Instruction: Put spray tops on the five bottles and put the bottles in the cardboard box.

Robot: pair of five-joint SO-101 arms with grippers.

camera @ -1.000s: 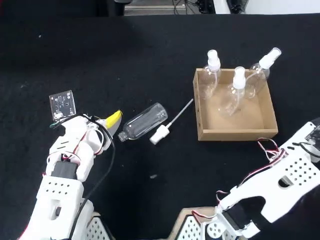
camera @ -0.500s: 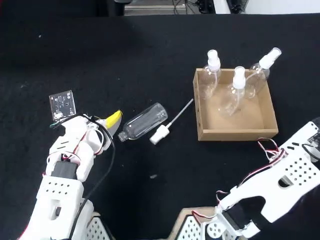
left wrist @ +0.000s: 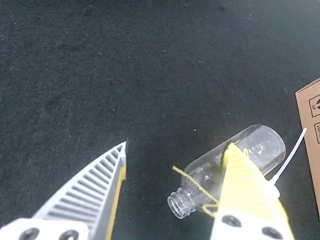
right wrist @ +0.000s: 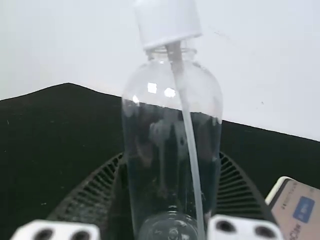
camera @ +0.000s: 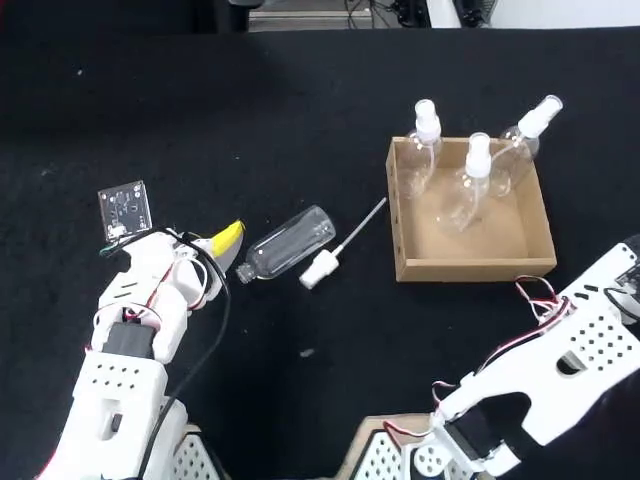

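Bottle (right wrist: 171,125) — in right gripper (right wrist: 167,195), box (left wrist: 310,117) print unreadable

Three bottles (camera: 470,185) sit in the cardboard box (camera: 470,268); loose bottle (camera: 290,243) and spray top (camera: 320,268) lie left.

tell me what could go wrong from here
1. The open bottle lies on its side beside the loose spray top. The left gripper, open over it, may roll it or knock the top away.
2. The right gripper holds a capped bottle. Setting it down could topple the three bottles leaning at the far wall of the box, one past the rim.
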